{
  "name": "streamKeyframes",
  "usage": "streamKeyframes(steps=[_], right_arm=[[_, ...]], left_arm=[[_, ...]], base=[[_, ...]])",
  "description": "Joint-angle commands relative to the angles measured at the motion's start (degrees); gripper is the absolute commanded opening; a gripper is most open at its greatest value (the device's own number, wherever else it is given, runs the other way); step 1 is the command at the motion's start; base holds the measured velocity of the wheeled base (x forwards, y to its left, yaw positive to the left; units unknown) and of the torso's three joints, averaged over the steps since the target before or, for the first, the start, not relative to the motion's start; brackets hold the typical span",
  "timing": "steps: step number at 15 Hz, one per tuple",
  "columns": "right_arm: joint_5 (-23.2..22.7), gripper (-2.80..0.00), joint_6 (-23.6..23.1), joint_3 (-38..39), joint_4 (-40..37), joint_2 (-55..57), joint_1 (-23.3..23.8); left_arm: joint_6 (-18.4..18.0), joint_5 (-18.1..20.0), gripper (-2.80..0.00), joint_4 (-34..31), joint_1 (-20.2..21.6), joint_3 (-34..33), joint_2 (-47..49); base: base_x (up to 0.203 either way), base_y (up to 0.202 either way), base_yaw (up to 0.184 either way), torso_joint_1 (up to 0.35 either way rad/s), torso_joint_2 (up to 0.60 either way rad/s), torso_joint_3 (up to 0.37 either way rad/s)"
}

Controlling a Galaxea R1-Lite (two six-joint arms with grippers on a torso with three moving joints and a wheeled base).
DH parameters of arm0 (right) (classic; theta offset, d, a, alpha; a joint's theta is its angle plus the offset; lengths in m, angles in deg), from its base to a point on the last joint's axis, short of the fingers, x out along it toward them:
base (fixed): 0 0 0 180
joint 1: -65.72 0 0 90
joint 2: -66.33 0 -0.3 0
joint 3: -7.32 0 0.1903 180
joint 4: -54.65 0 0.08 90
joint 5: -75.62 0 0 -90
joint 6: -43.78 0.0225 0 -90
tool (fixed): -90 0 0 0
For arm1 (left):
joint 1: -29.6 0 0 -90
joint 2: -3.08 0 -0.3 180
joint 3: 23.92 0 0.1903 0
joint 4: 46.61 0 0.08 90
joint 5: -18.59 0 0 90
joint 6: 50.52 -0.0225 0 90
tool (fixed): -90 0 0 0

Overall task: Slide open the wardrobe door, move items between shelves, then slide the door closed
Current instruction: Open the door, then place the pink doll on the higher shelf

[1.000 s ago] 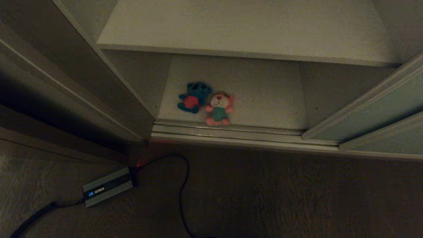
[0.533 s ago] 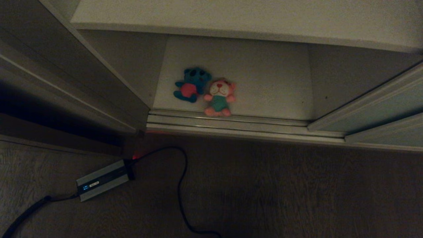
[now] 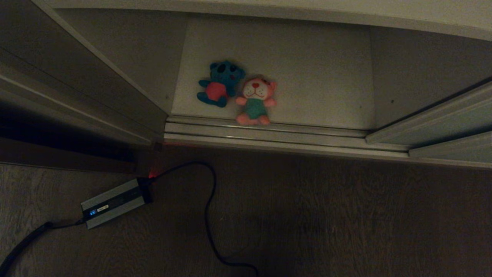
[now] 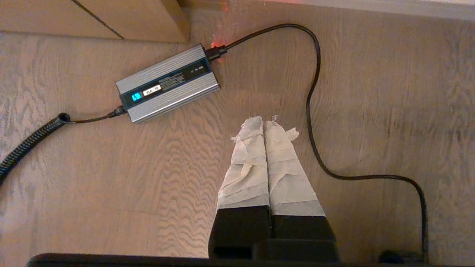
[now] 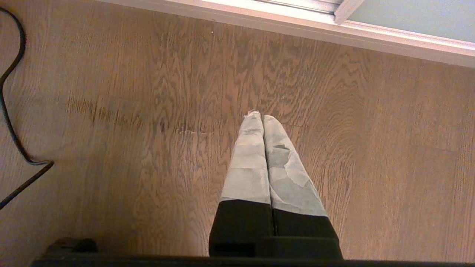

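Two plush toys, teal one (image 3: 219, 83) touching pink one (image 3: 255, 101), on bottom shelf (image 3: 326, 77). One charger (image 3: 112, 202), cable (image 3: 209, 215) on floor. Left gripper (image 4: 268, 122) and right gripper (image 5: 259, 116): fingers pressed together, empty.

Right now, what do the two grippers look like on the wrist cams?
Both look alike. The left gripper has two long tapered fingers wrapped in pale masking tape, frayed at the tips, on a black base. The right gripper has the same taped fingers on black, its tape wrinkled and patchy. No markings or cables of their own show.

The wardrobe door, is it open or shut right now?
Open. The sliding wardrobe door sits off to the right, leaving the bottom shelf and two plush toys exposed.
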Motion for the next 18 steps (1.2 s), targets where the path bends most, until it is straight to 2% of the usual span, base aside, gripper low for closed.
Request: streamKeyframes(steps=[1, 4, 7, 10, 14, 16, 18], right_arm=[[0.0, -2.8, 0.0, 0.2, 0.0, 0.1, 0.0], [0.0, -2.8, -0.1, 0.2, 0.0, 0.1, 0.0], [0.0, -2.8, 0.0, 0.2, 0.0, 0.1, 0.0], [0.0, -2.8, 0.0, 0.2, 0.0, 0.1, 0.0], [0.0, -2.8, 0.0, 0.2, 0.0, 0.1, 0.0], [0.0, -2.8, 0.0, 0.2, 0.0, 0.1, 0.0], [0.0, -2.8, 0.0, 0.2, 0.0, 0.1, 0.0]], left_arm=[[-1.4, -0.1, -2.8, 0.0, 0.0, -0.1, 0.2], [-4.4, 0.9, -2.8, 0.3, 0.0, 1.2, 0.2], [-4.5, 1.7, -2.8, -2.5, 0.0, 12.2, 5.0], [-2.8, 6.1, -2.8, -4.0, 0.0, 19.1, 19.5], [0.8, 16.3, -2.8, -2.4, -0.2, 28.3, 45.0], [0.5, 21.0, -2.8, 0.9, -1.5, 30.8, 56.2], [-0.6, 23.7, -2.8, 3.6, -4.7, 33.2, 66.0]], base=[[0.0, 0.0, 0.0, 0.0, 0.0, 0.0], [0.0, 0.0, 0.0, 0.0, 0.0, 0.0], [0.0, 0.0, 0.0, 0.0, 0.0, 0.0], [0.0, 0.0, 0.0, 0.0, 0.0, 0.0], [0.0, 0.0, 0.0, 0.0, 0.0, 0.0], [0.0, 0.0, 0.0, 0.0, 0.0, 0.0], [0.0, 0.0, 0.0, 0.0, 0.0, 0.0]])
